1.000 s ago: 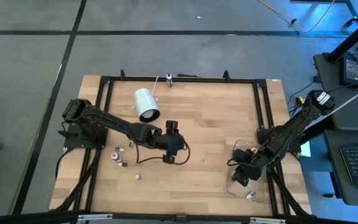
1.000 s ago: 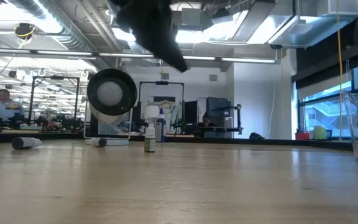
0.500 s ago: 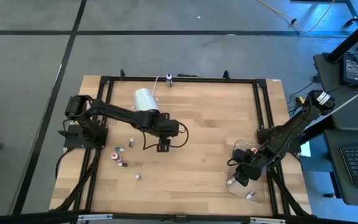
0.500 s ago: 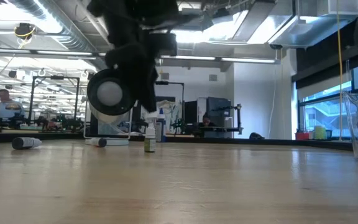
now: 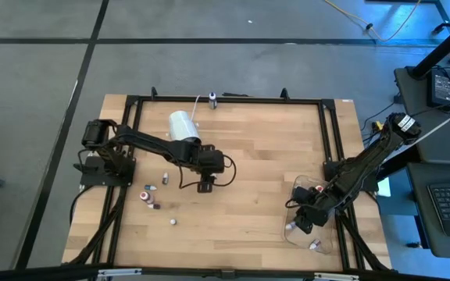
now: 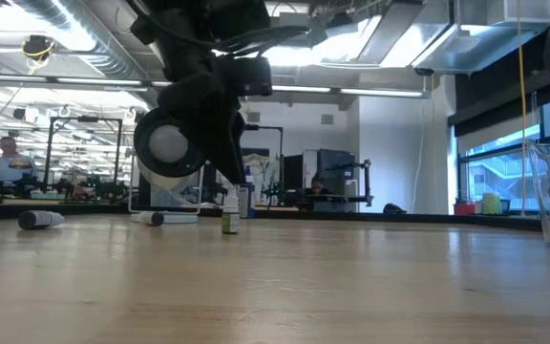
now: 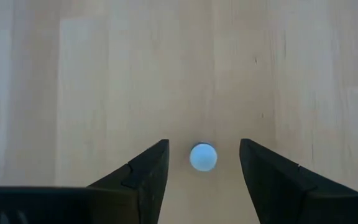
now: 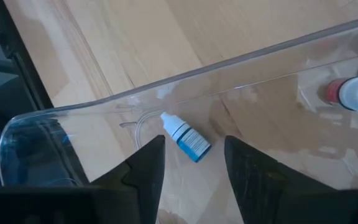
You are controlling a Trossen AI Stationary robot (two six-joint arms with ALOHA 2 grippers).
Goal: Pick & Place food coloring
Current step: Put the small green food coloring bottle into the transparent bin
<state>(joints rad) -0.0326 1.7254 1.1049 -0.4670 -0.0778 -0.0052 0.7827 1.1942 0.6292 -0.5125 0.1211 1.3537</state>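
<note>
left claw [image 7: 204, 163] spread, pointing down at a tilt at the tabletop [image 5: 264, 148], one upright food coloring bottle [image 7: 203, 157] between its fingers, pale cap showing, not yet pinched. more bottles [image 5: 150, 197] lie scattered nearby. right claw [image 8: 190, 163] spread over the clear bin [image 8: 260, 62], a capped bottle [image 8: 185, 137] lying inside. we judge these bottles light, stiff, smooth and tippy; best taken across the body just under the cap.

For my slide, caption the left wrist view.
Open left gripper poised over an upright food coloring bottle, seen cap-on between its fingers.
</note>
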